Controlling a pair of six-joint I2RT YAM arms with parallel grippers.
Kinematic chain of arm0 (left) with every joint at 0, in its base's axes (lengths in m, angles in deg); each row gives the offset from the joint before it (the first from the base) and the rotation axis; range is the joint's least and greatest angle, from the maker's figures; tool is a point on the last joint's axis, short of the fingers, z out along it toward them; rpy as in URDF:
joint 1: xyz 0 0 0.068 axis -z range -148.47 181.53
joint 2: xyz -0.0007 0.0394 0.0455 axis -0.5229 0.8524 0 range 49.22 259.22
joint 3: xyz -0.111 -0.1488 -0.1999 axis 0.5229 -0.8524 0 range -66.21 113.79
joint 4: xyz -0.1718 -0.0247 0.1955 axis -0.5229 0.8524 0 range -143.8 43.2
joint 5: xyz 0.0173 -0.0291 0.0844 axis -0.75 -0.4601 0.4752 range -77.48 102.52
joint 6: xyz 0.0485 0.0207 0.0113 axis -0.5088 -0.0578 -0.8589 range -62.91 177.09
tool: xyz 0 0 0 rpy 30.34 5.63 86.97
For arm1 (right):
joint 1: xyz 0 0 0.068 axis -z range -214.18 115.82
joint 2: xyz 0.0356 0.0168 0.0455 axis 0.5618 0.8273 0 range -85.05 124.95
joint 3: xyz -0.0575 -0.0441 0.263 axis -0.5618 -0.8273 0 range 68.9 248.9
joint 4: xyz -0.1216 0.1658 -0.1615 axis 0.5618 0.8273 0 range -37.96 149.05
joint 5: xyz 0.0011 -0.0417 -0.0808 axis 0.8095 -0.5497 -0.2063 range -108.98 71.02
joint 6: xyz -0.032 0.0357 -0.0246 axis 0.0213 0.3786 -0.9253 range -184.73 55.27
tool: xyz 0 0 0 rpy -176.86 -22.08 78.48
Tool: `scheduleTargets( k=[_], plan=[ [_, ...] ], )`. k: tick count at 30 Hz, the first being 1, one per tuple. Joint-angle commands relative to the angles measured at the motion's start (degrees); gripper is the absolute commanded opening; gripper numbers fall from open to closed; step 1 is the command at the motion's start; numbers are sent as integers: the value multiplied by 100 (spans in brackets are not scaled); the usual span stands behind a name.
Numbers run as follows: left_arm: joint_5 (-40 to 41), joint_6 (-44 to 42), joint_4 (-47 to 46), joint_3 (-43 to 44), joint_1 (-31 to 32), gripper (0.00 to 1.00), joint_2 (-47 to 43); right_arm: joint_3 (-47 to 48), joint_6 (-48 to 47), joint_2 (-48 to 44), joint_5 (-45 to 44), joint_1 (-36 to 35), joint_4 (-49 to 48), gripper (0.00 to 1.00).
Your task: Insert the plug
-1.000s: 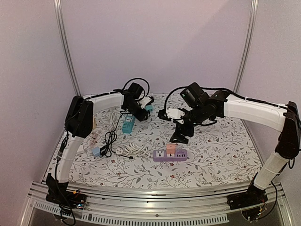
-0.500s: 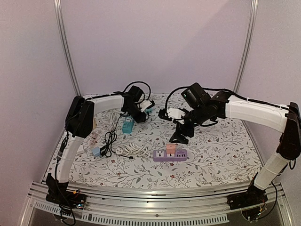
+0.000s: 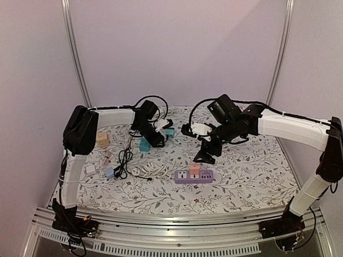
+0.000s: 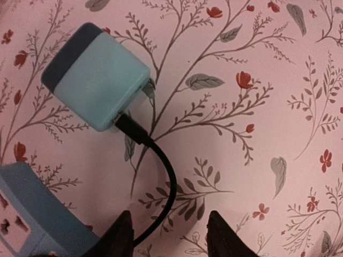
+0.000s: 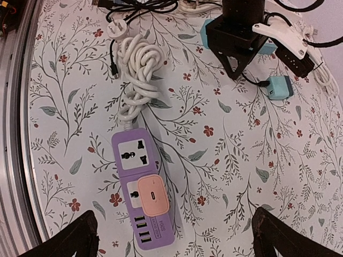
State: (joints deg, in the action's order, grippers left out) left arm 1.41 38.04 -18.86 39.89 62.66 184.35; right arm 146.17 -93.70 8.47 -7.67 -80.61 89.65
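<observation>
1. Left wrist view: the left gripper [image 4: 170,238] hangs over the table [image 4: 257,96] with its jaws partly open and nothing clamped between them.
2. A black cable [image 4: 163,176] runs down between the two fingers [image 4: 119,235], passing close beside the left-hand one in this view; I cannot tell whether it touches.
3. That cable leads up to the teal charger plug [image 4: 96,80], which lies flat on the table, well clear of the fingertips, its dark end turned away from the cable.
4. The corner of a blue power strip [image 4: 32,214] shows at the lower left of the same view, just beside the gripper.
5. In the right wrist view the right gripper [image 5: 174,227] is spread wide and holds nothing; its fingertips sit at the bottom corners.
6. It hovers above the purple power strip [image 5: 142,187], touching nothing.
7. A pink adapter [image 5: 153,195] is seated in the strip's second socket; the first socket is free.
8. The strip's white cord [image 5: 136,69] lies coiled on the table beyond it.
9. From the top external view the teal charger plug sits toward the back of the table, well apart from the purple power strip near the middle front.
</observation>
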Motion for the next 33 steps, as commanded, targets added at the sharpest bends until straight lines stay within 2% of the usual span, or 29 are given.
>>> scheduleTargets(
  k=[1, 5, 6, 9, 11, 20, 26, 33],
  plan=[
    [-607, -85, 14, -618, 86, 62, -639, -59, 49, -220, 88, 38, -74, 99],
    [-485, 270, -210, -598, 138, 94, -861, -113, 92, -222, 125, 38, -142, 99],
    [-335, 522, -349, -495, 138, 99, -861, -128, 109, -223, 123, 44, -157, 99],
    [191, 1439, -721, -42, 138, 99, -562, -151, 149, -220, 128, 39, -204, 99],
    [276, 1747, -728, 365, 160, 100, -288, -151, 178, -220, 113, 40, -233, 99],
    [834, 1802, -435, 1637, 406, 99, 813, -305, 247, -330, 38, 51, -308, 99],
    [1078, 1885, -287, 1751, 472, 99, 1015, -344, 303, -322, 51, 57, -397, 99],
    [1289, 1887, -163, 1896, 464, 81, 1275, -360, 382, -315, 31, 80, -446, 99]
  ],
)
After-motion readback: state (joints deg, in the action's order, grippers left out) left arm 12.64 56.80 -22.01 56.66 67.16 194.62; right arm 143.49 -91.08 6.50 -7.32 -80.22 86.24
